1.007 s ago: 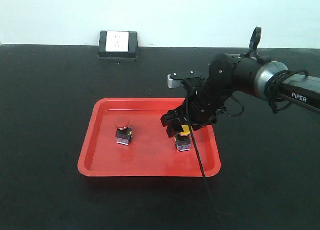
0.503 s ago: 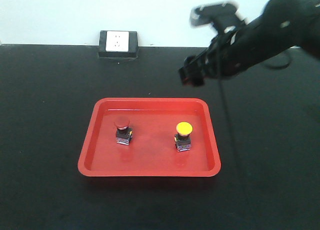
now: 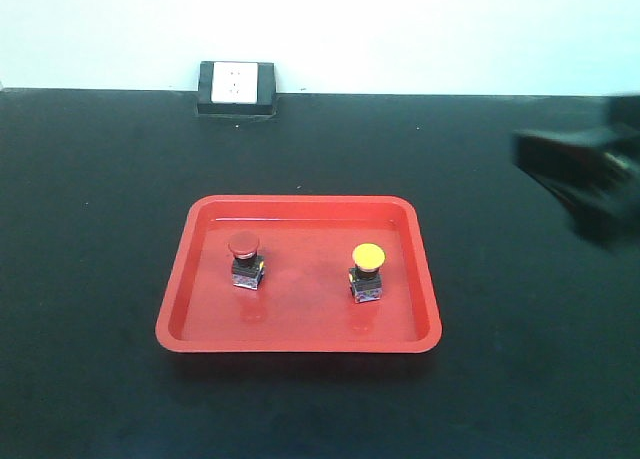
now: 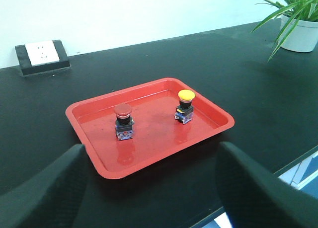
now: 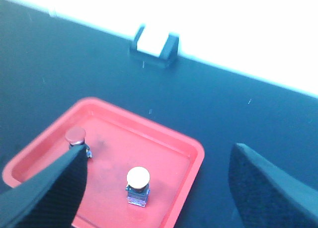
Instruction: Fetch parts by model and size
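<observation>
Red tray [image 3: 300, 334] holding both parts upright and apart: red-capped switch [image 3: 245, 260] left, yellow-capped switch [image 3: 367, 272] right. Right gripper [image 5: 156, 188] spread wide, above and well clear of them. Left gripper [image 4: 149, 188] likewise apart, empty, short of the tray.

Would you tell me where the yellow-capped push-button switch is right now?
In the front view, the yellow-capped switch stands upright in the right half of the red tray, apart from the red-capped switch to its left; neither gripper touches it.

We see a red tray [image 3: 180, 309] on a black table [image 3: 90, 179], a wall socket [image 3: 237, 86] behind, and a potted plant [image 4: 298, 19] at the corner.
</observation>
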Motion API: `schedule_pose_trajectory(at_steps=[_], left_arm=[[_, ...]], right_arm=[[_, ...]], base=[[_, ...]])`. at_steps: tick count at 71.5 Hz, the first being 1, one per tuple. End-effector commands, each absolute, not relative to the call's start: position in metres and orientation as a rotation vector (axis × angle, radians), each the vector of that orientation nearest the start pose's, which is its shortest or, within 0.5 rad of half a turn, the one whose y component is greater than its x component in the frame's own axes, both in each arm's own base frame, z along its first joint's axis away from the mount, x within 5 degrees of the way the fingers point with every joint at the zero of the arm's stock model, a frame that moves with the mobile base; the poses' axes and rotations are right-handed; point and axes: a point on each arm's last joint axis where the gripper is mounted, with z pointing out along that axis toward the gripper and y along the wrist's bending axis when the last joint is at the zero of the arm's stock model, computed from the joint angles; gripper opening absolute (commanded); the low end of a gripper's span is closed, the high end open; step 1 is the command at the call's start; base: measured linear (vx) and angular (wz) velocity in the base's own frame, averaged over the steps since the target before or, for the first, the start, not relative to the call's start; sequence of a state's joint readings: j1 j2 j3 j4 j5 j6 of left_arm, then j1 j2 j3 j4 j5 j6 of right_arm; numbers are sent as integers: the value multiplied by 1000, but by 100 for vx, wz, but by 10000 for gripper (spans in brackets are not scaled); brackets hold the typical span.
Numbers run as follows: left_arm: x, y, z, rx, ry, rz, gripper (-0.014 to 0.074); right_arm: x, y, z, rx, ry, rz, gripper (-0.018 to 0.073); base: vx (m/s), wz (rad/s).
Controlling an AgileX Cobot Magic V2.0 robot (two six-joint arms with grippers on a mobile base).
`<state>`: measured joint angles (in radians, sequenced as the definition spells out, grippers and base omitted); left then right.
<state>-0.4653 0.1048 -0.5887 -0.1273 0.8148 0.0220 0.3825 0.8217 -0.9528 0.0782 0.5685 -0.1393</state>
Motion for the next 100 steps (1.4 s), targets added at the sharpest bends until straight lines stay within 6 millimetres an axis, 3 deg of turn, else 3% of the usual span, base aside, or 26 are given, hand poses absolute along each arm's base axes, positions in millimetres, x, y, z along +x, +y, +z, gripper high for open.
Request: schedule_pose_trajectory(at_steps=[1,29,39,50,55,60,70,100], left_arm=[[7,-13,336,407,1704,-492,502],[7,-13,336,408,1706,-492,502],[7,-13,336,406,1703,-493,502],[7,-13,337,403,1696,-494,496],[7,-13,337,403,1697,-494,454],[7,-13,337,403,1697,-494,356],[7,-13,337,403,1698,-494,2],[7,-13,337,404,1698,-493,-6]], right_arm=[[126,53,405,-436,1738,237,549],[48,23,358,-416,1505,239,549],[37,19,339,-386,1444,258,549],[41,21,322,-387,1484,268,538],[41,22,320,-381,1503,293,470],[41,22,320,-374,1505,309,344],[41,22,320,-374,1503,309,-17],[41,22,319,-377,1507,306,-9]], base=[[0,0],[0,0],[0,0],[0,0],[0,0],[0,0],[0,0],[0,0]])
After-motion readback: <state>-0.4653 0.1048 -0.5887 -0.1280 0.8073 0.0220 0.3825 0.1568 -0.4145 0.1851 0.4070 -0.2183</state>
